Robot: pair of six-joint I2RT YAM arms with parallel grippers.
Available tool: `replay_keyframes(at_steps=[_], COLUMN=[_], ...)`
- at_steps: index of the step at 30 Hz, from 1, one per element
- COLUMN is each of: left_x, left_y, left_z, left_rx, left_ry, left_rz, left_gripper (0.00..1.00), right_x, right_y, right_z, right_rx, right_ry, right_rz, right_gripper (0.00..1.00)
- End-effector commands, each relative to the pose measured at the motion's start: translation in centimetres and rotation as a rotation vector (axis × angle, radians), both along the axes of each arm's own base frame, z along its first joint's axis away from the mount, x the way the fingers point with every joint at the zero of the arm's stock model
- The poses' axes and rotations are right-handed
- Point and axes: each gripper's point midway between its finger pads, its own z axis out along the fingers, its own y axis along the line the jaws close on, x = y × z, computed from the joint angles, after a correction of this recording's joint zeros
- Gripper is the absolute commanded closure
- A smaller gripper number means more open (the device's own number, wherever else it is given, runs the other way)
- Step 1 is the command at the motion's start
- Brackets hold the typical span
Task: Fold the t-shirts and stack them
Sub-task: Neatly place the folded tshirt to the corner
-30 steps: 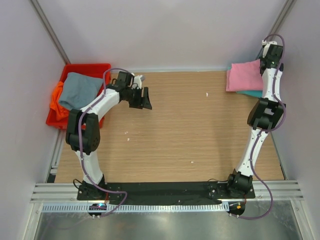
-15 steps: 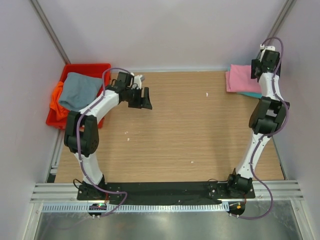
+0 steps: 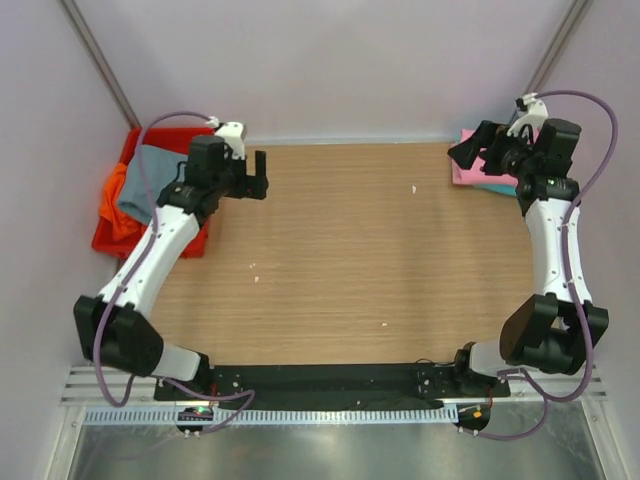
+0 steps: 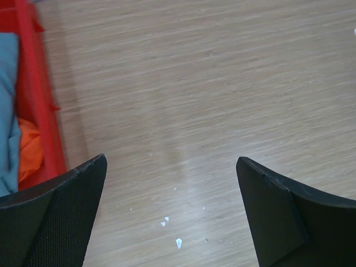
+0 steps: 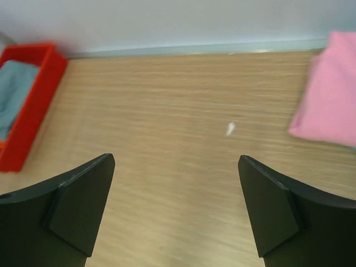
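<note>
A folded pink t-shirt (image 3: 482, 177) (image 5: 331, 89) lies at the table's far right corner on a teal one (image 3: 502, 188). A grey t-shirt (image 3: 150, 175) (image 4: 6, 100) (image 5: 14, 94) and an orange one (image 3: 115, 205) (image 4: 30, 150) lie crumpled in the red bin. My right gripper (image 3: 465, 145) (image 5: 176, 157) hovers open at the pink shirt's left edge, facing the bare wood, holding nothing. Just right of the bin, my left gripper (image 3: 258, 178) (image 4: 171, 160) is open over bare table, with nothing between its fingers.
The red bin (image 3: 170, 135) (image 4: 39, 94) (image 5: 33, 105) stands at the far left corner, partly off the wooden top. Small white specks (image 3: 413, 188) (image 4: 178, 242) dot the table (image 3: 350, 260). Walls close in at the back and sides; a metal rail (image 3: 320, 385) runs along the near edge.
My right gripper has opened, come off the pink shirt and turned left towards the table. The left gripper has swung left and back, nearer the bin, and opened wider.
</note>
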Motion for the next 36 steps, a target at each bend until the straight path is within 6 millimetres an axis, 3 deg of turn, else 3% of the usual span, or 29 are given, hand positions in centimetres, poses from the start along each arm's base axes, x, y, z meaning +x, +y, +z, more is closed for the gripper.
replay_keyframes(at_steps=[1, 3, 7, 8, 10, 11, 12, 13, 14, 16, 17, 19, 24, 26, 30, 36], left_x=[-1.2, -2.0, -4.8, -5.5, -6.0, -6.7, -7.0, -6.8, -7.5, -7.3, -7.2, -7.5, -7.9, -7.5, -7.2, -9.6], left_y=[3.9, 4.2, 3.1, 2.9, 3.0, 3.1, 3.2, 3.4, 3.7, 4.4, 4.9, 5.7, 5.6, 6.1, 7.6, 9.3], left_z=[3.9, 3.2, 0.6, -0.6, -0.4, -2.8, -3.3, -2.1, -4.5, -5.8, -7.6, -10.3, -13.4, -13.2, -10.5, -3.2], left_rx=[-0.097, -0.141, -0.107, -0.109, -0.109, -0.089, -0.072, -0.047, -0.016, 0.066, 0.105, 0.175, 0.201, 0.213, 0.227, 0.227], left_ry=[-0.121, -0.068, 0.054, 0.083, 0.031, 0.05, 0.027, -0.066, -0.042, -0.051, -0.012, 0.041, 0.095, 0.081, 0.001, -0.2], left_rz=[0.176, 0.208, 0.089, 0.074, 0.059, 0.041, 0.019, -0.009, -0.024, -0.018, 0.012, 0.016, -0.013, 0.015, 0.055, 0.086], left_gripper=[0.01, 0.0, 0.01, 0.0, 0.0, 0.0, 0.0, 0.0, 0.0, 0.0, 0.0, 0.0, 0.01, 0.0, 0.0, 0.01], right_x=[-4.3, -6.6, -10.6, -11.7, -13.0, -13.8, -14.0, -14.5, -14.7, -15.0, -15.3, -15.4, -15.3, -15.4, -15.3, -14.1], right_y=[5.6, 5.5, 3.9, 3.6, 2.0, 1.7, 0.8, 0.4, -0.1, -1.4, -1.8, -2.2, -2.0, -1.9, -1.0, -0.9], right_z=[-1.7, -3.0, -5.4, -7.2, -6.9, -9.4, -8.1, -10.1, -10.2, -9.1, -10.3, -9.7, -10.3, -10.6, -11.0, -10.5], right_rx=[0.232, 0.207, 0.059, 0.04, -0.044, -0.038, -0.082, -0.09, -0.101, -0.141, -0.148, -0.16, -0.147, -0.135, -0.112, -0.082], right_ry=[0.139, 0.22, 0.283, 0.314, 0.236, 0.269, 0.172, 0.188, 0.164, 0.071, 0.077, 0.011, 0.031, 0.04, 0.049, 0.083], right_rz=[0.246, 0.209, 0.094, 0.068, -0.042, -0.087, -0.141, -0.174, -0.209, -0.294, -0.319, -0.349, -0.335, -0.33, -0.28, -0.267], right_gripper=[0.0, 0.0, 0.0, 0.0, 0.0, 0.0, 0.0, 0.0, 0.0, 0.0, 0.0, 0.0, 0.0, 0.0, 0.0, 0.0])
